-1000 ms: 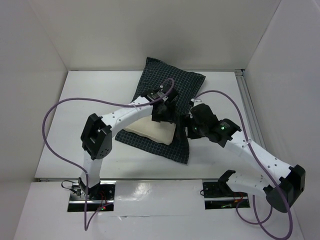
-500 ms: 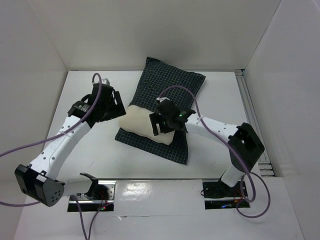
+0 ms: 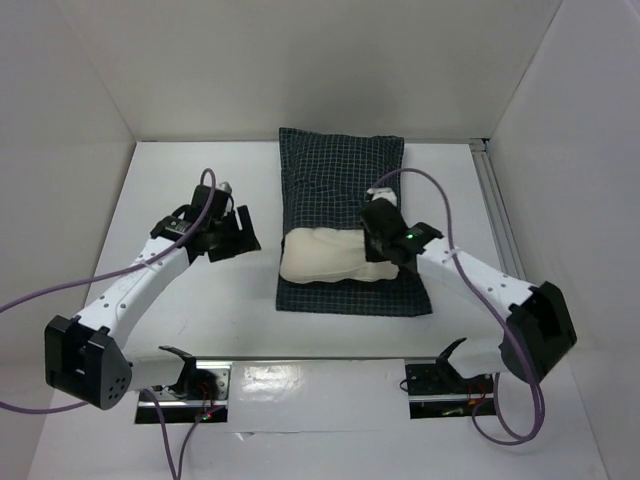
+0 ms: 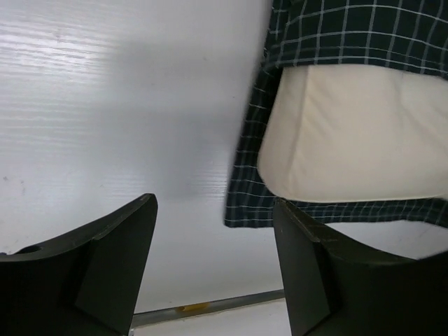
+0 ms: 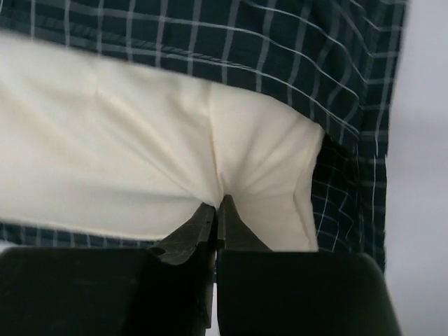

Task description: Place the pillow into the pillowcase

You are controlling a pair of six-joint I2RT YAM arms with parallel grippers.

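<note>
The pillowcase [image 3: 340,165], dark cloth with a fine white check, lies flat mid-table with its long side running away from me. The cream pillow [image 3: 322,257] rests across its near half, with checked cloth showing beyond and in front of it. My right gripper [image 3: 377,246] is at the pillow's right end. In the right wrist view it [image 5: 218,207] is shut, pinching a fold of the pillow [image 5: 126,161], with the pillowcase [image 5: 315,63] behind. My left gripper [image 3: 240,238] is open and holds nothing, over bare table left of the pillowcase [image 4: 248,189] and pillow [image 4: 357,133].
White walls enclose the table on the left, back and right. A metal rail [image 3: 493,205] runs along the right side. A metal strip [image 4: 210,306] marks the near table edge. Purple cables loop off both arms.
Pillowcase and pillow have swung from a diagonal to lie square. The right gripper has moved to the pillow's right end and shut on it. The left arm has pulled back to the left.
</note>
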